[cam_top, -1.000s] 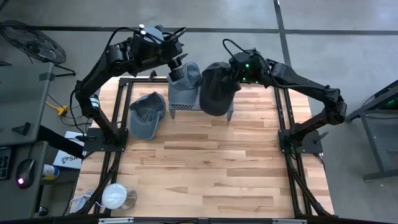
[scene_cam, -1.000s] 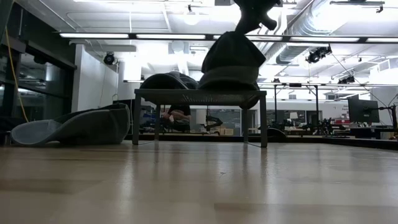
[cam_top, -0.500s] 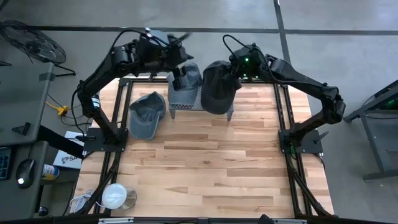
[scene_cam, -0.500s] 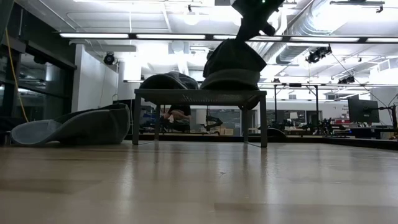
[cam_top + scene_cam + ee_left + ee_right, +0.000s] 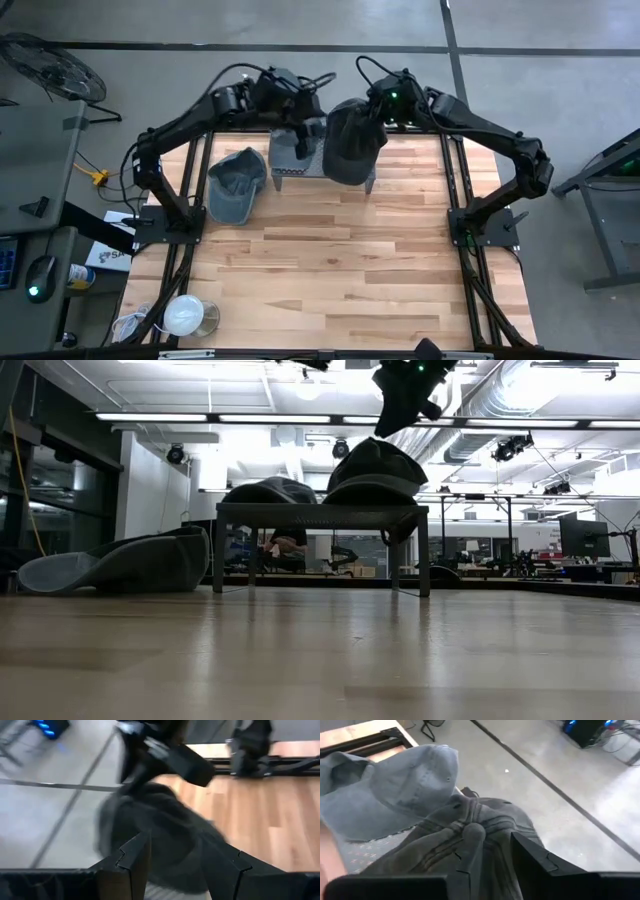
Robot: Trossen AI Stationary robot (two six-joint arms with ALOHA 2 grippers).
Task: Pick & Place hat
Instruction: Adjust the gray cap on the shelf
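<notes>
A dark cap (image 5: 350,150) (image 5: 375,465) sits rounded on the right end of a low grey rack (image 5: 320,512), its brim hanging over the rack's near edge. My right gripper (image 5: 378,112) (image 5: 492,850) is just over its crown, open, with a finger on either side of the crown's top button (image 5: 474,831). A blue-grey cap (image 5: 285,152) (image 5: 405,780) lies on the rack's left end. My left gripper (image 5: 303,138) (image 5: 172,855) hovers over it, open. A third blue-grey cap (image 5: 235,185) (image 5: 120,565) lies on the table left of the rack. My right gripper comes at the dark cap's crown from above, pointing down, its open fingers either side of the puckered cloth around the button. I cannot tell whether they touch it. The cap rests on the rack.
The rack stands at the table's far edge between both arms. Dark frame rails (image 5: 455,190) run along the left and right sides. A white round object (image 5: 185,315) sits on the near left corner. The wooden near half of the table (image 5: 340,270) holds nothing else.
My right gripper has gone down and slightly toward the far edge. The dark cap, which hung tall below it, now sits low and rounded on the rack. My left gripper has moved a little toward the right and near edge, over the blue-grey cap on the rack.
</notes>
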